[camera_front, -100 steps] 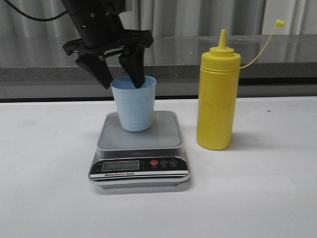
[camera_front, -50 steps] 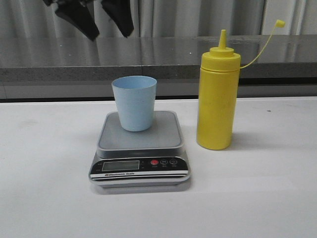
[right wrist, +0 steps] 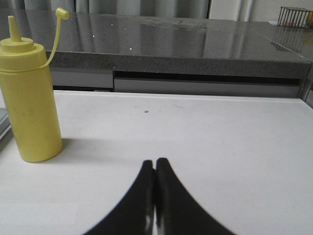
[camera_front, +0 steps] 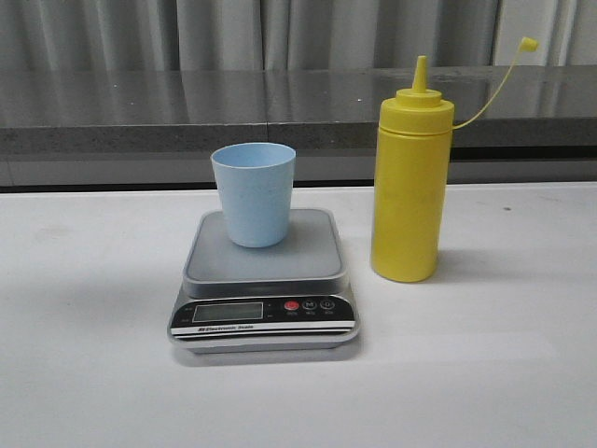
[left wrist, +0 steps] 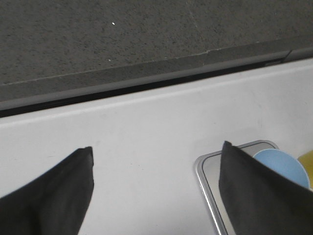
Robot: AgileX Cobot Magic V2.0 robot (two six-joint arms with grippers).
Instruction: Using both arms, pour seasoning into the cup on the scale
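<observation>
1. Bottle (camera_front: 411, 187): upright on table (camera_front: 84, 373), right of centre, just beside scale (camera_front: 264, 280), not touching. Nozzle uncapped, cap (camera_front: 528, 43) hanging off tether up and to the right. Nothing gripping it.
2. Cup (camera_front: 253, 193): upright on scale platform, toward its back edge, mouth open. Can't see inside from front; contents unknown.
3. Scale sits mid-table, display facing the near edge; readout too small to read.
4. L gripper (left wrist: 156, 181): fingers spread wide, empty, above the table w/ scale corner + cup rim behind one finger. Not in front view.
5. R gripper (right wrist: 155, 183): fingertips pressed together, nothing between them, well above right side of table, bottle well ahead of it.
6. Progress, my read: setup done (cup on scale, bottle open). Left: grab bottle, lift, tilt nozzle over cup, squeeze. Pour not started.
7. Risk: tall bottle, likely tips easy if nudged on approach; R must open before grasp.
</observation>
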